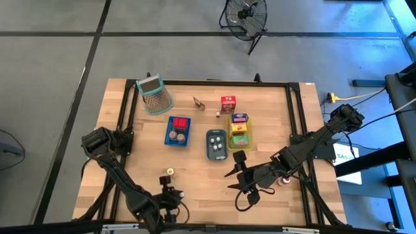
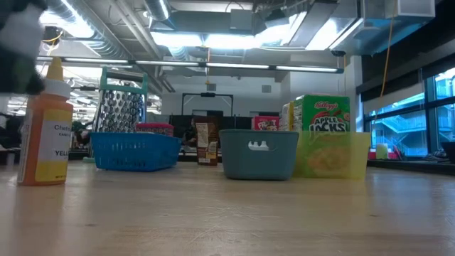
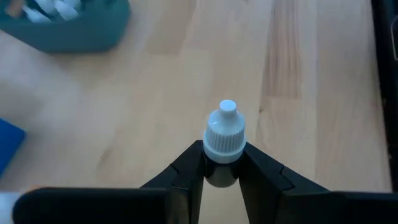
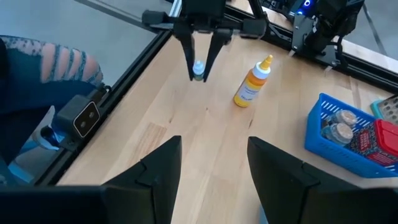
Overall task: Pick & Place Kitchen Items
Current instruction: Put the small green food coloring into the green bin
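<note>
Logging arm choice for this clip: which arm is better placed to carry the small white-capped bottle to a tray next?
Left. Its tool is already shut around the white-capped bottle near the table's front edge. The right tool is open and empty, beside the grey tray.

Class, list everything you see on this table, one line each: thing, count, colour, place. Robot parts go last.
grater: one, metal with green rim, far side of table, left
blue tray: one, blue, mid-table
grey-blue tray: one, grey-blue, beside blue tray
yellow tray: one, yellow, beside grey-blue tray
red carton: one, red, on table beyond yellow tray
yellow bottle: one, orange-yellow, upright, near side
small bottle: one, white-capped, in left hand
left hand: shut on small bottle, near edge
right hand: open, near grey-blue tray
</note>
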Robot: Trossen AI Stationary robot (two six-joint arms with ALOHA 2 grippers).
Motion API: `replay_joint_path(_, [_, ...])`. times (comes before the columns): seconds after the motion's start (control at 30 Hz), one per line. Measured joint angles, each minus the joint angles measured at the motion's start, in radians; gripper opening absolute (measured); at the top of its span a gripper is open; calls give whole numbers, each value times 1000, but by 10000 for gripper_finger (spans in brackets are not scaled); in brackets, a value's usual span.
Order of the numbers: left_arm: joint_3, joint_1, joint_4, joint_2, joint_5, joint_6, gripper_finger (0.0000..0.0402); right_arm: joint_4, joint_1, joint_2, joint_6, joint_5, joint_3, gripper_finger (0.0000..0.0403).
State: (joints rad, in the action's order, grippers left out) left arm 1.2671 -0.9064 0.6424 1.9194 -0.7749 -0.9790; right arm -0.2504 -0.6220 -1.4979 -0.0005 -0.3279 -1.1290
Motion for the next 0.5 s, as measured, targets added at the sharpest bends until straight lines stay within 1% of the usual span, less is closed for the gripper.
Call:
replay_joint_path(0.1, [44, 3, 61, 0, -52, 39, 81, 1, 0, 0, -11, -1, 0, 185])
replay_joint_path(0.27, [86, 11, 59, 0, -192, 167, 81, 56, 8, 0, -36, -1, 0, 185])
replay_joint_path(0.33, [90, 20, 30, 0, -221, 206, 81, 96, 12, 0, -55, -1, 0, 185])
replay_joint_path(0.4, [89, 33, -11, 0, -215, 248, 81, 135, 13, 0, -77, -1, 0, 185])
replay_joint_path(0.5, [89, 60, -87, 0, -153, 291, 81, 200, 8, 0, -125, 0, 0, 185])
